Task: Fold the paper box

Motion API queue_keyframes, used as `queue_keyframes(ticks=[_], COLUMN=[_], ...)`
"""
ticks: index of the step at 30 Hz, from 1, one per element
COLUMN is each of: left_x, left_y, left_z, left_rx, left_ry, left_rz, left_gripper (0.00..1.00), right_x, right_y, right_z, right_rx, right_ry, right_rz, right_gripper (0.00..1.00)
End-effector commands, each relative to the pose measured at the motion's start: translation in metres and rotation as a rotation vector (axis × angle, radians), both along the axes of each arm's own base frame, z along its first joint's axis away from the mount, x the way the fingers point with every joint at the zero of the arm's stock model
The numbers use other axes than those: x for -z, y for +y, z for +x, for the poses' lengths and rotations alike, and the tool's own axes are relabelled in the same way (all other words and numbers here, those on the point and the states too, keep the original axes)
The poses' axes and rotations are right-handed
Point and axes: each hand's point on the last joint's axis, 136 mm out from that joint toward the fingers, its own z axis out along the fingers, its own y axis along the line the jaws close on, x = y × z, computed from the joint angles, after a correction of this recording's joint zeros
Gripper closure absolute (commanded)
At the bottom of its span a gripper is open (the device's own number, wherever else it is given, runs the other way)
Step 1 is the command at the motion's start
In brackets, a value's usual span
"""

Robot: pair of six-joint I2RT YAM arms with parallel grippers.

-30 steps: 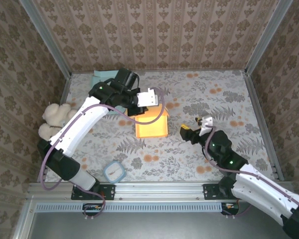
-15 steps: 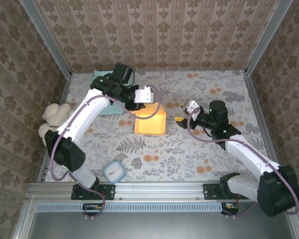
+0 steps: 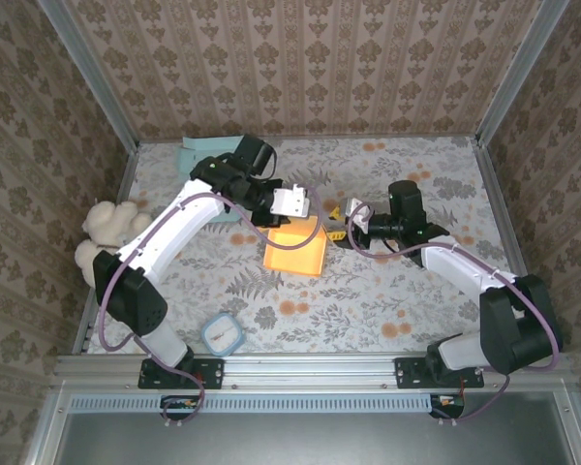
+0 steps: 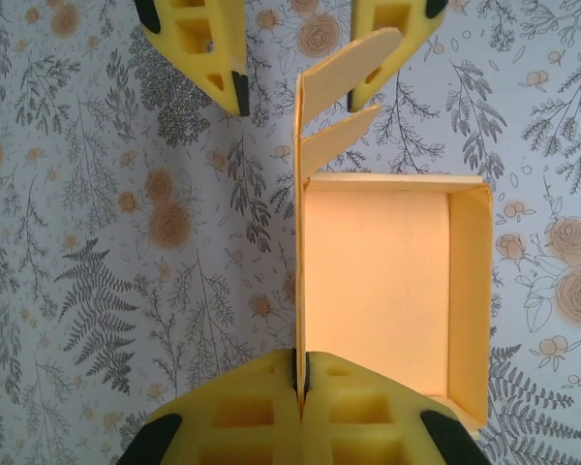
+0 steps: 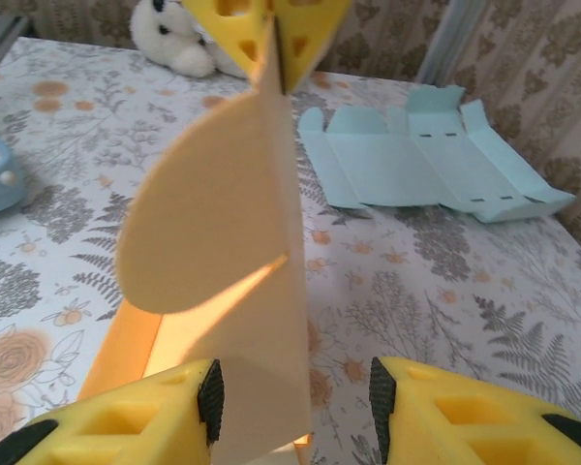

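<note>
The orange paper box (image 3: 295, 250) is held open above the middle of the table, its inside (image 4: 373, 291) facing up. My left gripper (image 3: 296, 213) is shut on the box's upright side wall (image 4: 299, 242); its fingertips (image 4: 301, 373) pinch that thin edge, as seen in the right wrist view (image 5: 276, 68). My right gripper (image 3: 335, 231) is open at the box's right end. A rounded flap (image 5: 213, 223) stands between its pads (image 5: 209, 399) and touches the left one. Its two yellow fingers (image 4: 234, 92) straddle the flaps in the left wrist view.
A flat light blue box blank (image 5: 436, 160) lies at the back left, partly under my left arm (image 3: 189, 153). A white plush toy (image 3: 105, 231) sits by the left wall. A small blue-lidded container (image 3: 221, 334) rests near the front edge.
My right arm swung in from the near right and brought its open jaws around the box's flap. The left gripper came down slightly, still holding the wall, and the box tilted.
</note>
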Motion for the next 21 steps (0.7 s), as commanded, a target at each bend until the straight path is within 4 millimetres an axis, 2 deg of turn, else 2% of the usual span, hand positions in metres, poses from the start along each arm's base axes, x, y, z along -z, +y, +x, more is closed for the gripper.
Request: queue_keyframes(ticks=[1, 4, 12, 18, 21], left_x=[0.002, 0.005, 0.012, 0.016, 0.017], left_y=[-0.004, -0.008, -0.023, -0.029, -0.028], left_z=[-0.003, -0.005, -0.018, -0.022, -0.02], left_rx=[0.039, 0.054, 0.107, 0.122, 0.116], left_ry=[-0.037, -0.07, -0.104, -0.112, -0.121], left_rz=[0.018, 0.04, 0.067, 0.08, 0.088], left_gripper=[1.0, 1.0, 1.0, 1.0, 1.0], right_x=[0.004, 0.01, 0.013, 0.016, 0.017], right_y=[0.006, 0.009, 0.01, 0.011, 0.01], right_z=[-0.009, -0.016, -0.019, -0.021, -0.021], right_rx=[-0.104, -0.158, -0.159, -0.17, -0.169], right_ry=[0.002, -0.003, 0.01, 0.003, 0.004], right_rz=[0.003, -0.002, -0.013, -0.024, -0.035], right_gripper=[0.53, 0.53, 0.55, 0.62, 0.68])
